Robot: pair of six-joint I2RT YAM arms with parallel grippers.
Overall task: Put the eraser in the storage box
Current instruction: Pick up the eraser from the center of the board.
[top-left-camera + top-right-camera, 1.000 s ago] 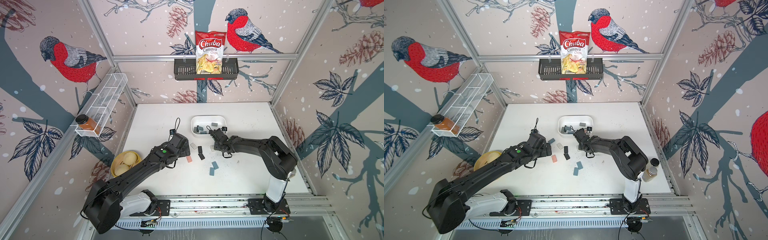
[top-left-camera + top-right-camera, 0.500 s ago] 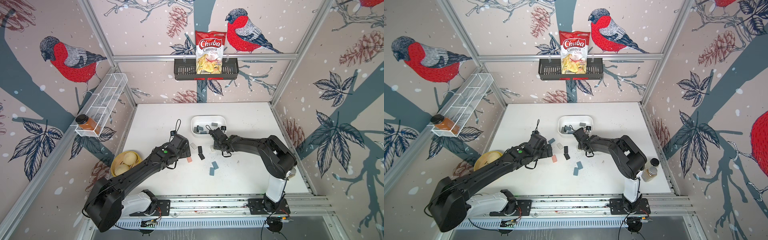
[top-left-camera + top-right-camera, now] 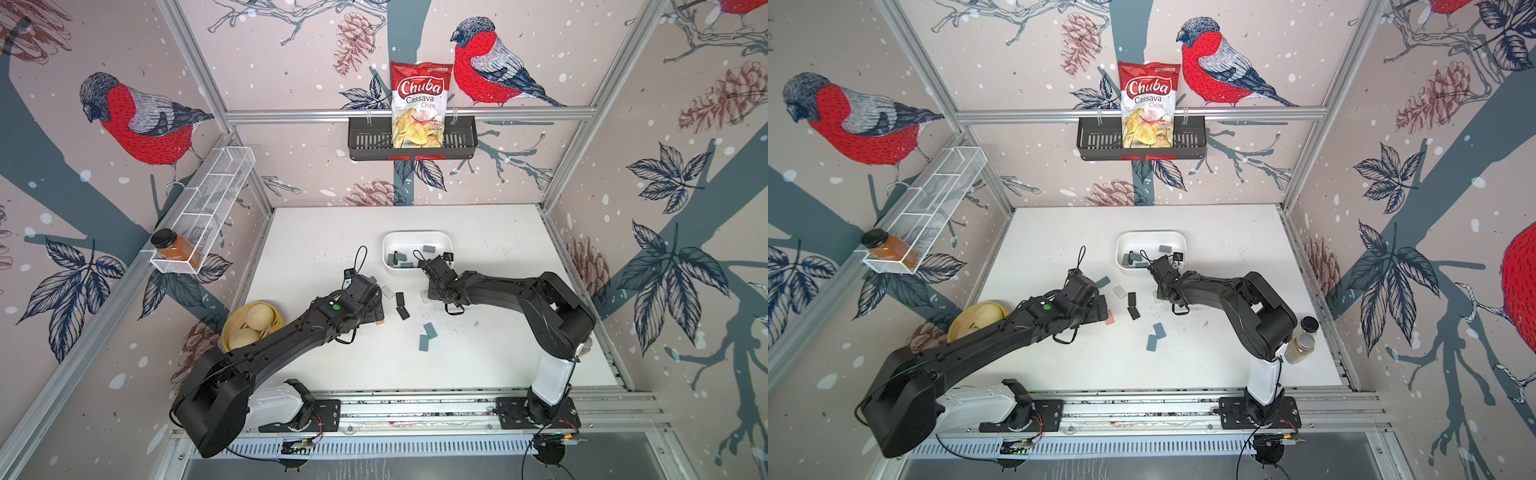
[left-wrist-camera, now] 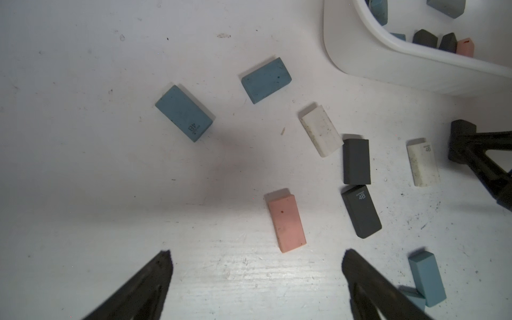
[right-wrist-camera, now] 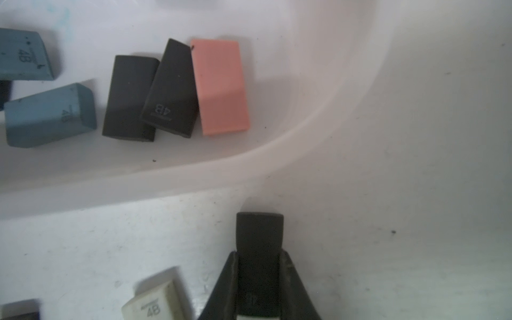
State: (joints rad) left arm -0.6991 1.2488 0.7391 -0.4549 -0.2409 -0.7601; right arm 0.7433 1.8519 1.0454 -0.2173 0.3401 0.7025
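A white table (image 3: 478, 345) with a shallow white storage box (image 3: 417, 235) set toward its far side, seen in both top views; two black robot arms reach toward the box.

The right gripper (image 5: 260, 255) has its fingers pinched tight on a black eraser (image 5: 260, 230), which sticks out past the fingertips. The eraser is just outside the storage box (image 5: 194, 171), on the robot's side of its wall near a rounded corner, and not over the rim. Whether it touches the table cannot be told. A white eraser (image 5: 155, 303) marked 4B lies on the table just beside the gripper, on its left side.

Inside the box lie a pink eraser (image 5: 220, 86), two black ones (image 5: 130, 97) touching it in a row, and blue ones (image 5: 50, 113) beyond them.

The left gripper (image 4: 256, 256) hangs above the table, farther from the box than the right one, with its fingers spread wide and nothing between them. A loose pink eraser (image 4: 286, 223) lies just ahead of its fingertips, on the box side. More loose erasers are scattered between it and the box: two blue (image 4: 184, 112), one white (image 4: 320, 130) and two black (image 4: 356, 160).
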